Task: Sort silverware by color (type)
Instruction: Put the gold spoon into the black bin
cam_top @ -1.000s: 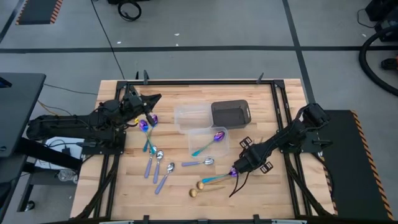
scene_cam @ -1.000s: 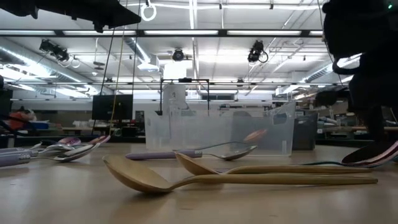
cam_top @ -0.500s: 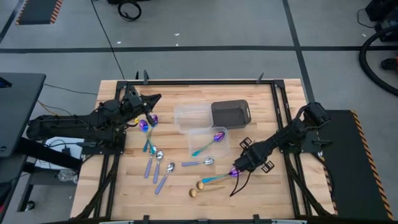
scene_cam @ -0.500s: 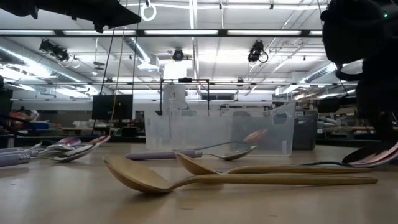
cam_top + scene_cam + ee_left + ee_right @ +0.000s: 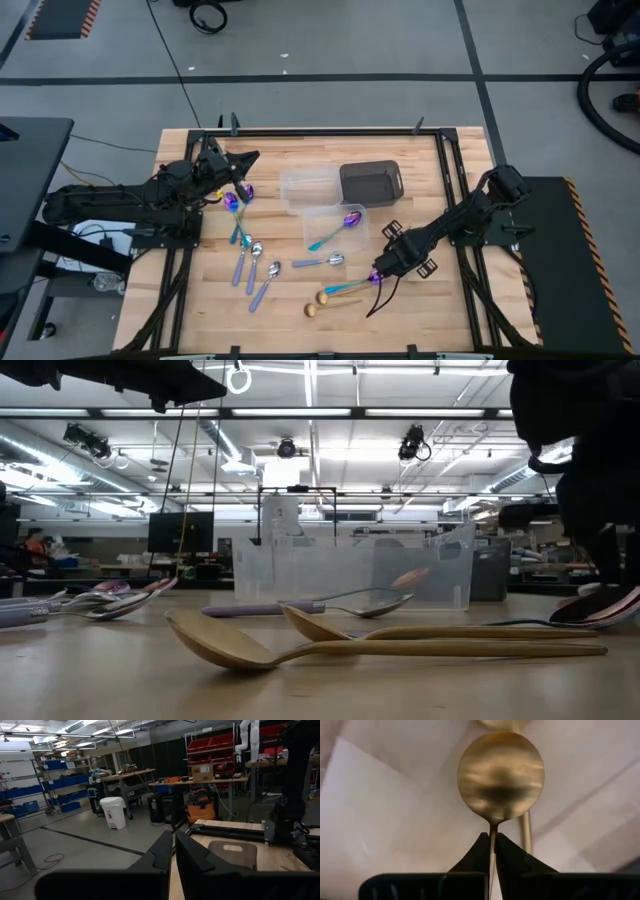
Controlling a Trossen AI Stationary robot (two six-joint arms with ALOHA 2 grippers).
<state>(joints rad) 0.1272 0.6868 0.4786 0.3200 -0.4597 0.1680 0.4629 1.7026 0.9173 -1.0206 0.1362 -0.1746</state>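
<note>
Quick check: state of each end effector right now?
Left end effector: shut, holding nothing visible.
Right end effector: shut and empty just above the gold spoon handle.

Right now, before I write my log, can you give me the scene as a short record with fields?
right gripper: shut and empty just above the handle of a gold spoon, low at the table
left gripper: shut, nothing in it, at the table's left side
clear tub: holds one purple spoon with teal handle
dark tub: no silverware seen inside
loose on table: two gold spoons, silver spoons with blue handles
</note>
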